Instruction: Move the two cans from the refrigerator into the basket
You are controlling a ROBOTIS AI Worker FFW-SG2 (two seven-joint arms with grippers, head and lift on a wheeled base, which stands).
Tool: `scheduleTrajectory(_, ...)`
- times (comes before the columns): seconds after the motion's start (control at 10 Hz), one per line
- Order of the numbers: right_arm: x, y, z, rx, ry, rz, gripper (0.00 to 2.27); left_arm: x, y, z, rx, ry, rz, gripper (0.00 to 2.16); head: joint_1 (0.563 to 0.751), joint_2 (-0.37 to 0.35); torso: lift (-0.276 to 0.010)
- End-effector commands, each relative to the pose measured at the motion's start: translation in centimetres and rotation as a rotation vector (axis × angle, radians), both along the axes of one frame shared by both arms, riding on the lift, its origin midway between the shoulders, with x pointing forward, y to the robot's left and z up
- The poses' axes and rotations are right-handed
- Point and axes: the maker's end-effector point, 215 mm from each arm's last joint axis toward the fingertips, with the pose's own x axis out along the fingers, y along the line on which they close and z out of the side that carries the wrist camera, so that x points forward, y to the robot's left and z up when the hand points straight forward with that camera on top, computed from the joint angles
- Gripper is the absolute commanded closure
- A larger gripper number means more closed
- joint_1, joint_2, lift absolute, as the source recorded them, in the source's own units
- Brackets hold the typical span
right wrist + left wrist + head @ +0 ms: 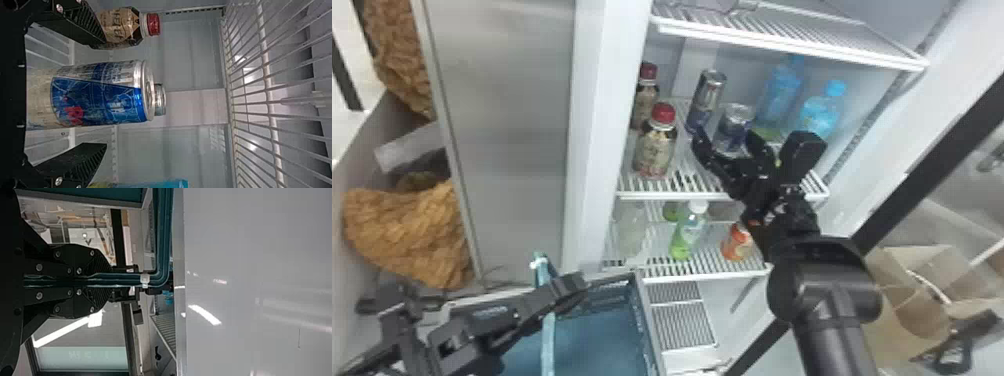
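Your right tool [102,94] is open wide, its fingers on either side of the near blue-and-silver drink can [98,94], a little space showing between each finger and the metal. That can stands upright on the refrigerator's middle shelf [672,194], back from the front edge; the slimmer second can [706,102] is farther toward the back edge and to its left. Your left tool [109,280] is closed on the teal handle [163,235] of the basket [646,325], which sits below the shelf's front left corner.

Expect a full can to be fairly heavy for its size, stiff until its thin wall dents, and slippery if chilled and damp. Close squarely around the middle of the body, with moderate, even pressure, then lift straight before drawing it out, mindful of the red-capped bottle [656,145] to the left.
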Motion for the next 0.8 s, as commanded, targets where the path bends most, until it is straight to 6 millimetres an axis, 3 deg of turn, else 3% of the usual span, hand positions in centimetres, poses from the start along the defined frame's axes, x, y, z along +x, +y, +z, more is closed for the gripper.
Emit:
scheduleTrajectory(0.0, 0.4, -0.1, 0.1, -0.004, 0.006, 0.001, 0.18, 0.0, -0.1, 0.0, 0.001, 0.0, -0.002, 1.19, 0.695, -0.319, -0.031)
scheduleTrajectory(0.2, 0.8, 0.1, -0.9, -0.002, 0.051, 0.016, 0.95, 0.0, -0.2, 0.0, 0.0, 0.0, -0.004, 1.19, 0.695, -0.318, -0.031)
scheduleTrajectory(0.3, 0.7, -0.1, -1.3, 0.001, 0.062, 0.016, 1.17, 0.0, -0.2, 0.0, 0.0, 0.0, -0.004, 1.19, 0.695, -0.317, -0.031)
scheduleTrajectory(0.4, 0.5, -0.1, -1.7, -0.005, 0.068, 0.013, 1.29, 0.0, -0.1, 0.0, 0.001, 0.0, -0.004, 1.19, 0.695, -0.318, -0.031)
scheduleTrajectory(0.7, -0.6, 0.0, -0.6, -0.037, 0.046, 0.0, 1.29, 0.0, -0.2, 0.1, 0.001, -0.002, -0.006, 1.19, 0.695, -0.32, -0.031)
